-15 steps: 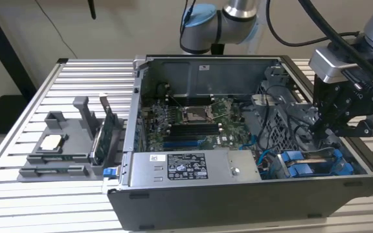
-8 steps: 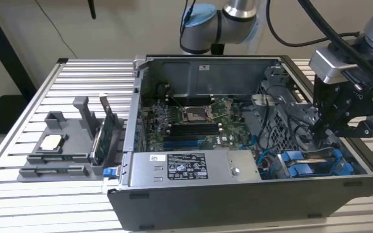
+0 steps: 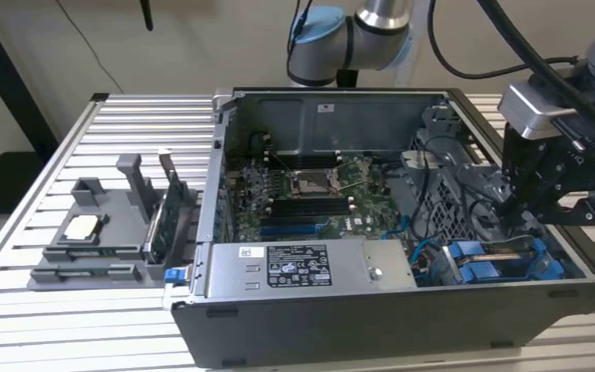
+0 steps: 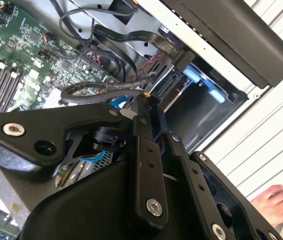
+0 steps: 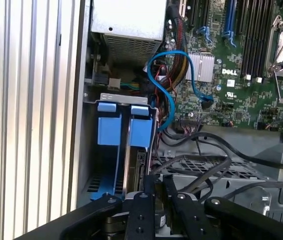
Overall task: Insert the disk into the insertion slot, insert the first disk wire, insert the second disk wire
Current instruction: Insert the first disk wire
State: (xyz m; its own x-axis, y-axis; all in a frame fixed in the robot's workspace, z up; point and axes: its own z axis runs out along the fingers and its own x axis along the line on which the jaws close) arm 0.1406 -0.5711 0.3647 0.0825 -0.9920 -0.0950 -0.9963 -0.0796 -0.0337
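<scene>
The disk (image 3: 504, 262) is seated in the insertion slot (image 5: 89, 150) at the near corner, the exterior view's right; the gripper (image 3: 511, 213), jaws nearly closed, hangs just above; insertion is best made squarely, clear of the cables (image 5: 201, 165).

The gripper (image 3: 526, 211) hangs just above the blue-framed disk (image 3: 496, 262) at the exterior view's right of the open computer case (image 3: 380, 329).

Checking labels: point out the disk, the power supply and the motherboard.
disk (image 5: 109, 131), first wrist view, blue carrier frame.
power supply (image 3: 308, 267), exterior view, labelled top face.
motherboard (image 5: 236, 97), first wrist view, green board surface.
</scene>
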